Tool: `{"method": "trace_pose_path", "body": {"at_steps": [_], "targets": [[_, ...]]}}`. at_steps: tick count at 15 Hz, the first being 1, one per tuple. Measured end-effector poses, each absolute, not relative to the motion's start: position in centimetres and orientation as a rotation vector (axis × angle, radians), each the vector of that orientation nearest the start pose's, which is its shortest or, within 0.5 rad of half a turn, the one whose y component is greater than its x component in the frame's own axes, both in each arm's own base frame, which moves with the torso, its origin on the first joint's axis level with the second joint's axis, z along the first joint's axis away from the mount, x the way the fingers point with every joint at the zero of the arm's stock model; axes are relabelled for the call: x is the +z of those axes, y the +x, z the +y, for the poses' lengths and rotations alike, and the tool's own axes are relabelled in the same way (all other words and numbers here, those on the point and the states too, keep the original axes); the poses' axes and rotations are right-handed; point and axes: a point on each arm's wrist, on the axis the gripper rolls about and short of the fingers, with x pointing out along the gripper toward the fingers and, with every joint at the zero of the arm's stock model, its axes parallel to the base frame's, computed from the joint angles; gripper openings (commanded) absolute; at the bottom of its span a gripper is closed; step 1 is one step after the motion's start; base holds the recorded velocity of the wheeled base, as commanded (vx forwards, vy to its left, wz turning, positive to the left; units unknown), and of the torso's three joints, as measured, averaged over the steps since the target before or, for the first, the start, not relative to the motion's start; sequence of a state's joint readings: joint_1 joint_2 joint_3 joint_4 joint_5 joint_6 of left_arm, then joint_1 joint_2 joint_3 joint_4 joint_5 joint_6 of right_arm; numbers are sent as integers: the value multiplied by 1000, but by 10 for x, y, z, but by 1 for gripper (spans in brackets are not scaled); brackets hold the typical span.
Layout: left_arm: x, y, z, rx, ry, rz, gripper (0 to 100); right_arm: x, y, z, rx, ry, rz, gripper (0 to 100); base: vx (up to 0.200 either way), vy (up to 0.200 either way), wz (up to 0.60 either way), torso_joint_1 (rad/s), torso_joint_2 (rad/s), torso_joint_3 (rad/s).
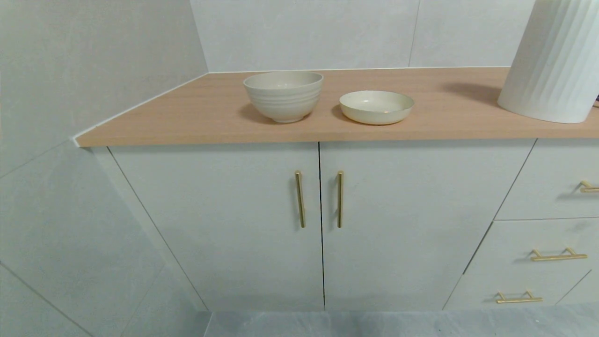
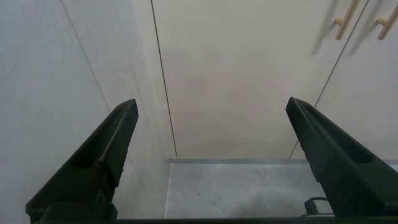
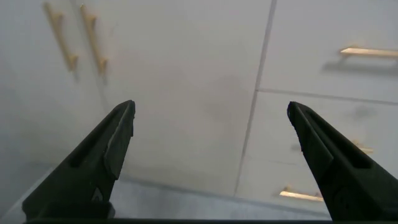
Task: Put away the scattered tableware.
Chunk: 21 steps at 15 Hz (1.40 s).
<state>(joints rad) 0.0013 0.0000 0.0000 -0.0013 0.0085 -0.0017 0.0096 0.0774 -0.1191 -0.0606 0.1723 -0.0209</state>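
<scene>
On the countertop, a bowl stands near a dish — not touching.

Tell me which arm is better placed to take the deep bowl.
Left, probably. The deep bowl stands left of the shallow dish, above the left door that the open left tool faces. The open right tool faces the right door and drawers.

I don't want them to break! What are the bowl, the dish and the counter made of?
Bowl: probably glazed ceramic, cream with ridged sides and soft sheen; could be plastic. Dish: likely glazed ceramic, shinier inside. Counter: matte wood look with fine grain, maybe laminate.
</scene>
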Motion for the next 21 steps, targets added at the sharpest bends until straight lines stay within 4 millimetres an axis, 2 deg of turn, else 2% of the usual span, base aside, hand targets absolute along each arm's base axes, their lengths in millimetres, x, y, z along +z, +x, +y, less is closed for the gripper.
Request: {"method": "trace_pose_path", "body": {"at_steps": [3, 6, 9, 11, 13, 18, 21], "targets": [[76, -23, 0, 10, -2, -1, 100, 134, -7, 5, 263, -31, 37, 100, 0, 0, 0, 0, 0, 0], [76, -23, 0, 10, -3, -1, 100, 151, 23, 7, 344, -78, 179, 100, 0, 0, 0, 0, 0, 0], [76, -23, 0, 10, -4, -1, 100, 166, 59, 16, 472, -83, 313, 100, 0, 0, 0, 0, 0, 0], [76, -23, 0, 10, -4, -1, 100, 175, 88, 30, 555, -84, 374, 100, 0, 0, 0, 0, 0, 0], [76, -23, 0, 10, -5, -1, 100, 182, 119, 49, 620, -60, 424, 100, 0, 0, 0, 0, 0, 0], [76, -23, 0, 10, -6, -1, 100, 189, 206, 119, 755, -18, 386, 100, 0, 0, 0, 0, 0, 0], [76, -23, 0, 10, -6, -1, 100, 189, 244, 160, 811, -6, 368, 100, 0, 0, 0, 0, 0, 0]]}}
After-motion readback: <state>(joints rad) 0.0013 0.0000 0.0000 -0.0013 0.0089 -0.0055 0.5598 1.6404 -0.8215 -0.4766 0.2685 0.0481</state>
